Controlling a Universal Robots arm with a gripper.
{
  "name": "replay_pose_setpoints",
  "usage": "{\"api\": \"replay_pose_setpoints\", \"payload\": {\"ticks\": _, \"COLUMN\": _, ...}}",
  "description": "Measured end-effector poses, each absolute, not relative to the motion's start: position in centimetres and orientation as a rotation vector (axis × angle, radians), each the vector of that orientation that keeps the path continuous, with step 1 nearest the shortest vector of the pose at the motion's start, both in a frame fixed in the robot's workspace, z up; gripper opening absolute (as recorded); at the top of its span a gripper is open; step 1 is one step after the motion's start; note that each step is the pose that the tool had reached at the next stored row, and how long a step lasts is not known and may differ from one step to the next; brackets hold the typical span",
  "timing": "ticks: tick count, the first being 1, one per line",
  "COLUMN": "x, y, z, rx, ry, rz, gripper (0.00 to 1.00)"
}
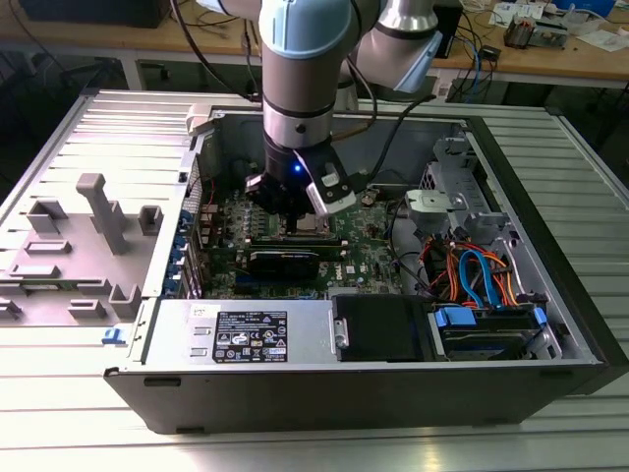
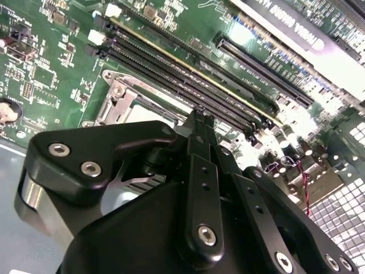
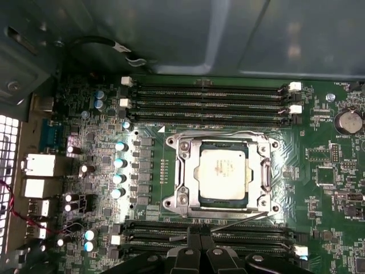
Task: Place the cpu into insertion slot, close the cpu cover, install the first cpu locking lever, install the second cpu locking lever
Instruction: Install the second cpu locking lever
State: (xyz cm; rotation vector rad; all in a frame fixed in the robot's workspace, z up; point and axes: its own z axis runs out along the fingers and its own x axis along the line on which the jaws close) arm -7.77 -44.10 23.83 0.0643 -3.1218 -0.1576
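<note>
One dull silver square cpu (image 3: pixel 223 174) sits seated in the silvery-rimmed insertion slot (image 3: pixel 183 147), framed by the thin metal cpu cover (image 3: pixel 263 171); it looks light, stiff, fragile, best held by its edges. The black gripper (image 3: pixel 199 242) hovers just beside the socket, fingers pressed together, empty

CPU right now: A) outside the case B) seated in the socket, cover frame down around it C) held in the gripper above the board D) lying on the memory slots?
B: in the first wrist view the cpu sits inside the insertion slot, with the cpu cover lying flat around it.
</note>
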Motion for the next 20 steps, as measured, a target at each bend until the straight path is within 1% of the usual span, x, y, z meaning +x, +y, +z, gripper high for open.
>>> {"api": "replay_pose_setpoints", "payload": {"ticks": 4, "x": -8.2, "y": -44.5, "z": 23.7, "rx": 0.071, "ry": -3.119, "rz": -0.217, "gripper": 0.11}}
{"api": "replay_pose_setpoints", "payload": {"ticks": 9, "x": -8.8, "y": -44.7, "z": 23.4, "rx": 0.076, "ry": -3.116, "rz": -0.261, "gripper": 0.11}}
{"api": "replay_pose_setpoints", "payload": {"ticks": 20, "x": -9.3, "y": -44.7, "z": 22.1, "rx": 0.090, "ry": -3.113, "rz": -0.286, "gripper": 0.11}}
